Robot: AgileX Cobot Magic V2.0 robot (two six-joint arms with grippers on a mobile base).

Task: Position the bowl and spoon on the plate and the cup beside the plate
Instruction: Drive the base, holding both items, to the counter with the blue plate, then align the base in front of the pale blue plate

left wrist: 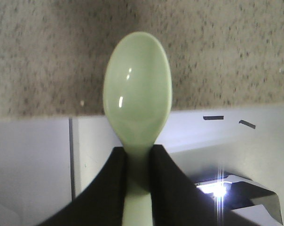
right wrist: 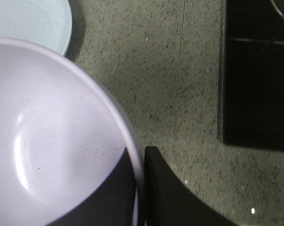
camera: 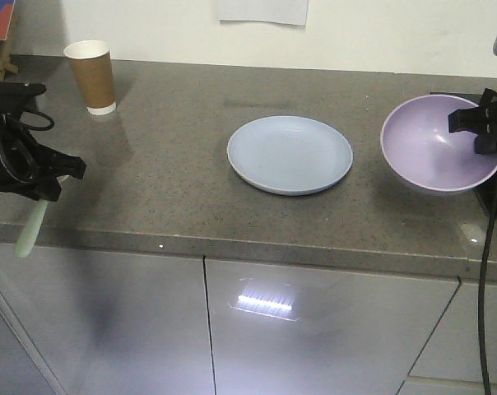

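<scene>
Pinching hard with the left gripper on the flat handle of a small pale mint-green plastic spoon, out at the front left edge of the speckled grey stone countertop; clamping with the right gripper on the rim of a deep round lavender-purple plastic bowl, tilted, at the right end beside a black hob; between them, flat, a round pale blue-lavender plastic plate; back left, upright, well apart, a brown paper cup with white rim.
</scene>
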